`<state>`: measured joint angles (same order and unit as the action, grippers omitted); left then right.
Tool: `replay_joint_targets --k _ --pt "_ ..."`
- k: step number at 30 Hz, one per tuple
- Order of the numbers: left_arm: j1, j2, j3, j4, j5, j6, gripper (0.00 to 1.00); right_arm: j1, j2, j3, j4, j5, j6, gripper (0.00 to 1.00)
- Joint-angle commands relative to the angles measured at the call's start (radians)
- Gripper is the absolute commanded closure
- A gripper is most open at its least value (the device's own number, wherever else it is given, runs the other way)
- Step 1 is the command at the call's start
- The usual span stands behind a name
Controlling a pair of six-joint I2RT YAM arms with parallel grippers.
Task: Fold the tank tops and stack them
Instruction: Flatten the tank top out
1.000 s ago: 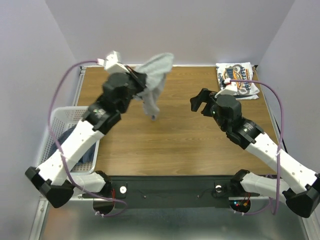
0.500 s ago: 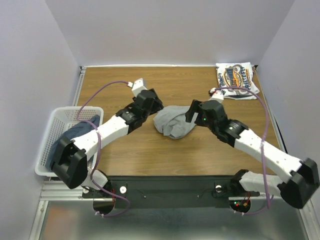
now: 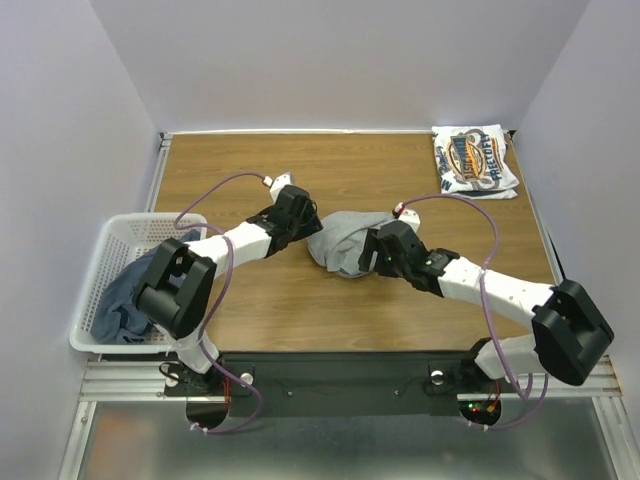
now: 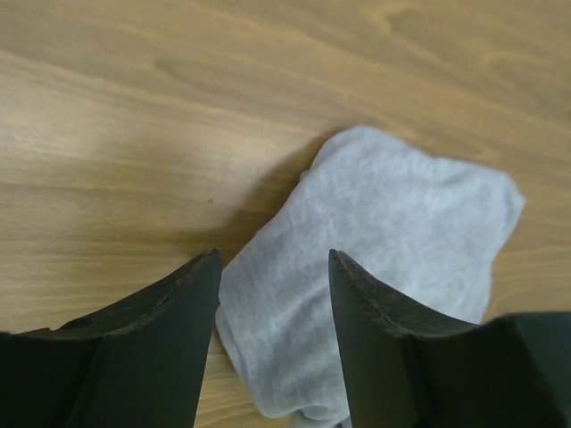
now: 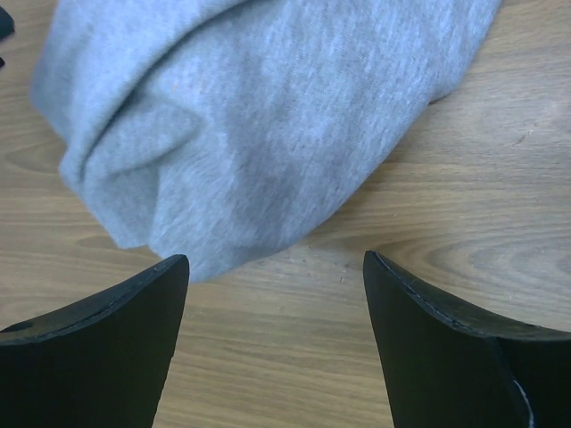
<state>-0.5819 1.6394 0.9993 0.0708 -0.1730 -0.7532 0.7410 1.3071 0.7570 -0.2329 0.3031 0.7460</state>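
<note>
Sitting at the near left edge of the desk [image 3: 270, 300], the basket [image 3: 110, 250] is holding the dark blue top [image 3: 125, 300], which is lying crumpled inside it.

Further in, around the middle of the desk, the grey top [image 3: 340, 245] is lying in a loose, bunched heap, with both arms reaching in low toward it from either side. The left end effector [image 3: 303, 218] is pointing at the heap's left edge. In its wrist view the left end effector [image 4: 272, 267] is standing with its fingers apart and clamping nothing, and a flap of the grey top [image 4: 393, 232] is showing on the wood between and beyond them. The right end effector [image 3: 368, 252] is sitting at the heap's near right side. In its own view the right end effector [image 5: 277, 267] is also holding its fingers wide apart, with bare wood between them. The rounded folds of the grey top [image 5: 268, 116] are lying just beyond the tips; I cannot tell whether they are touching it.

At the far right corner, well apart from the rest, the white top [image 3: 477, 160] is lying folded flat with its blue-and-orange logo facing up.
</note>
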Motion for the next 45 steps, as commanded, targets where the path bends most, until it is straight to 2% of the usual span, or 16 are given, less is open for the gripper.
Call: replay_joint_targets --k 1,6,8,11,12,14,16,18,21,24,29,32,37,42,45 --pt "-0.004 0.017 -0.03 0.079 0.084 0.031 0.37 0.008 0.049 0.01 0.098 0.048 0.026 0.16" --pt "-0.004 0.062 -0.044 0.127 0.127 0.035 0.38 0.008 0.118 0.053 0.127 0.057 0.021 0.16" --pt "-0.004 0.089 -0.031 0.129 0.145 0.035 0.42 0.006 0.144 0.064 0.13 0.067 0.019 0.17" --pt "-0.004 0.106 -0.028 0.132 0.158 0.032 0.56 0.006 0.162 0.077 0.129 0.082 0.013 0.28" --pt "-0.004 0.106 -0.028 0.129 0.153 0.032 0.71 0.005 0.161 0.082 0.129 0.093 0.013 0.38" --pt "-0.003 0.096 -0.025 0.118 0.145 0.032 0.83 -0.002 0.155 0.084 0.129 0.099 0.01 0.5" --pt "-0.004 0.071 -0.018 0.095 0.13 0.04 0.93 -0.015 0.139 0.09 0.129 0.103 0.0 0.7" --pt "-0.004 0.05 0.004 0.055 0.106 0.055 0.99 -0.028 0.13 0.096 0.129 0.094 -0.013 0.87" --pt "-0.003 0.005 0.038 -0.005 0.073 0.077 1.0 -0.057 0.126 0.11 0.127 0.067 -0.028 1.0" --pt "0.004 -0.045 0.065 -0.049 0.041 0.09 1.0 -0.092 0.107 0.117 0.124 0.057 -0.042 1.0" --pt "0.02 -0.151 0.12 -0.144 -0.002 0.129 1.0 -0.236 0.014 0.16 0.09 -0.013 -0.086 1.0" --pt "0.034 -0.205 0.186 -0.204 -0.026 0.152 1.0 -0.298 -0.025 0.238 0.032 -0.032 -0.114 1.0" --pt "0.048 -0.256 0.359 -0.299 -0.026 0.19 1.0 -0.33 -0.022 0.436 -0.028 -0.018 -0.161 1.0" --pt "0.074 -0.266 0.485 -0.351 -0.022 0.23 1.0 -0.345 -0.006 0.597 -0.06 0.007 -0.204 1.0" --pt "0.131 -0.231 0.585 -0.38 0.007 0.238 1.0 -0.353 0.017 0.729 -0.071 0.019 -0.233 0.99"
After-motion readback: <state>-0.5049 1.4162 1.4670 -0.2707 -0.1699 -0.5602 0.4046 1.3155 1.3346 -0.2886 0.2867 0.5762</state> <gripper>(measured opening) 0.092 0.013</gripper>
